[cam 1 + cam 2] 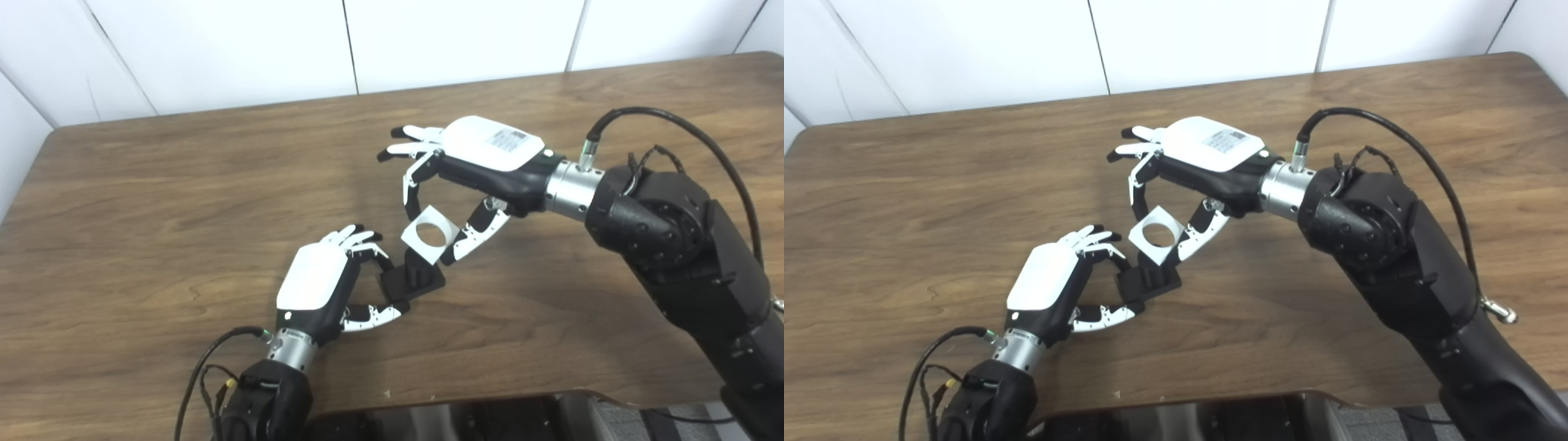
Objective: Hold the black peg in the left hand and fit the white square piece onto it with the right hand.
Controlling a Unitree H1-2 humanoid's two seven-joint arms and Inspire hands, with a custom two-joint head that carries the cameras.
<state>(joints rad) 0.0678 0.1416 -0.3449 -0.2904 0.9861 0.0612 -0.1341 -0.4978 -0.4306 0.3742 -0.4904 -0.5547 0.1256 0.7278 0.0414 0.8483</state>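
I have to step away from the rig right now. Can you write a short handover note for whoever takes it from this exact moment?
Left hand: shut on the black peg, gripping its square base between fingers and thumb, at the table.
Right hand: shut on the white square piece, pinched at its edges, tilted, round hole facing the cameras.
Done: both parts grasped and brought together; the piece's lower corner is at the peg's top.
Left: level the piece, line its hole up over the peg, and slide it down.

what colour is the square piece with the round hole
White. The square piece shows best in the left eye view.
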